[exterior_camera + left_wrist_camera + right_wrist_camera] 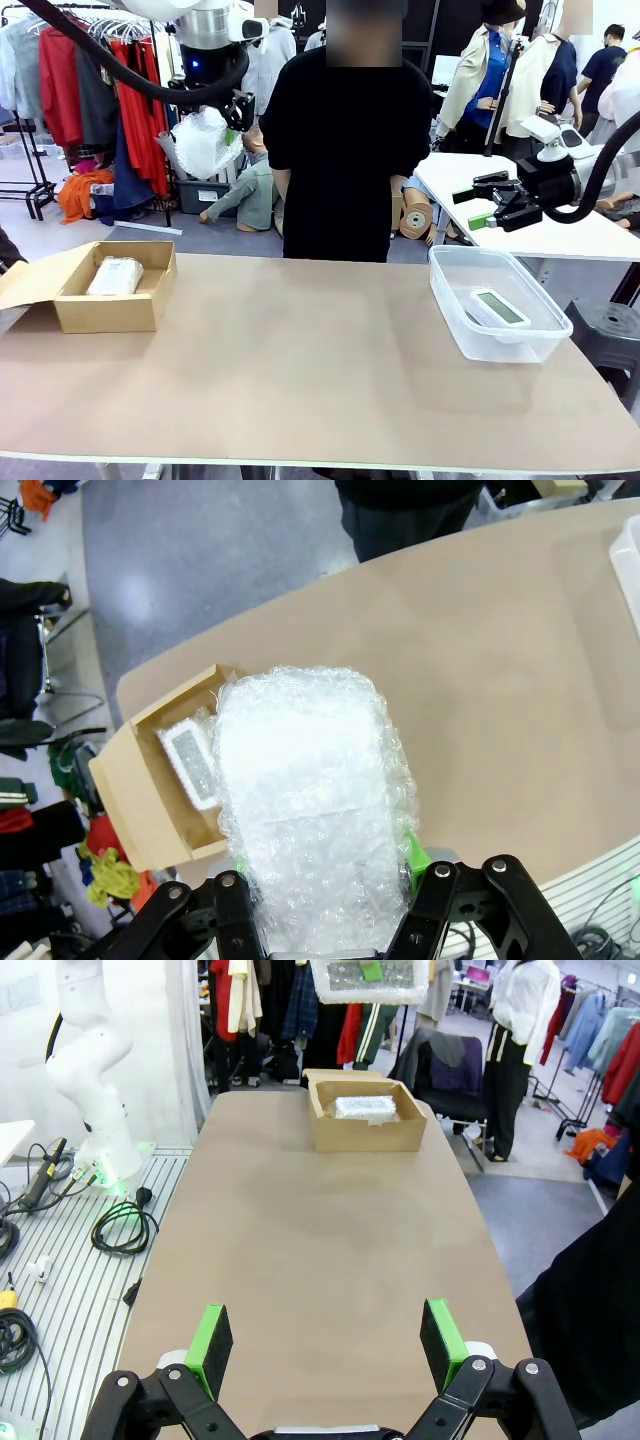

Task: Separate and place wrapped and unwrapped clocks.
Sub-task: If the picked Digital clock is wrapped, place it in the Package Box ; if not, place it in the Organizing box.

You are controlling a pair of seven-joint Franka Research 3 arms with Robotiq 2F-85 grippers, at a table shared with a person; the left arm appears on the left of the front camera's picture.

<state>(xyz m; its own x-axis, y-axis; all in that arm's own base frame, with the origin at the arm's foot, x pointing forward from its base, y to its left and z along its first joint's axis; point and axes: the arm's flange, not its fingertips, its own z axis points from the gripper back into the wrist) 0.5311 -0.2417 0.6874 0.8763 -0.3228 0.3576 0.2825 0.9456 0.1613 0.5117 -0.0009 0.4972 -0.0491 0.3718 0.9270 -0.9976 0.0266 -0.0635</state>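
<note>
While left gripper (330, 880) clamping wrapped bundle (310, 810) high above cardboard box (105, 300), right gripper (325, 1345) idling open; next, lowering beside boxed bundle (115, 276).

Right gripper (328, 1342) spread wide (empty) — cardboard box (364, 1127) holds wrapped clock (366, 1108).

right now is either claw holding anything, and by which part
The left claw holds a bubble-wrap bundle by its near end, pads on its two sides. The right claw is open and holds nothing.
</note>
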